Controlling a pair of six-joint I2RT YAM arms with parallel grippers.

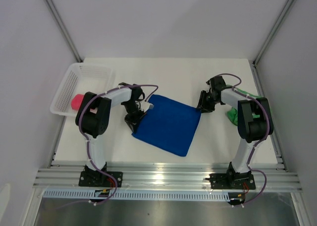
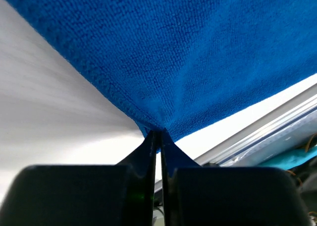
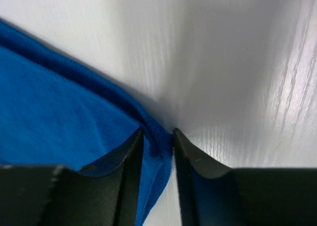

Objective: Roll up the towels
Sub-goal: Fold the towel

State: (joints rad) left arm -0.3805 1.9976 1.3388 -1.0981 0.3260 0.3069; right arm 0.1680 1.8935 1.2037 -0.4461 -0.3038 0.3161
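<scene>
The royal blue square microfibre towel lies spread flat on the white table, between the two grippers, each of which is at one of its corners.

The left gripper is down at the towel's left corner. In its wrist view the left gripper has its two black fingers pressed together with the stitched hem caught between the tips. The blue towel fans out ahead of and above that pinch point, creases running into it. Bare table lies to the left of the fingers.

The right gripper is at the towel's far right corner. In its wrist view the right gripper stands with its fingers narrowly apart, straddling the corner. A fold of the blue towel fills the gap and the rest spreads away to the left, with white table ahead and to the right. Whether the fingers already clamp the cloth cannot be told.

A bright green towel lies bunched just behind the right gripper, partly hidden by that arm. A pink-red towel sits in the white plastic mesh basket, well to the left of the left gripper.
</scene>
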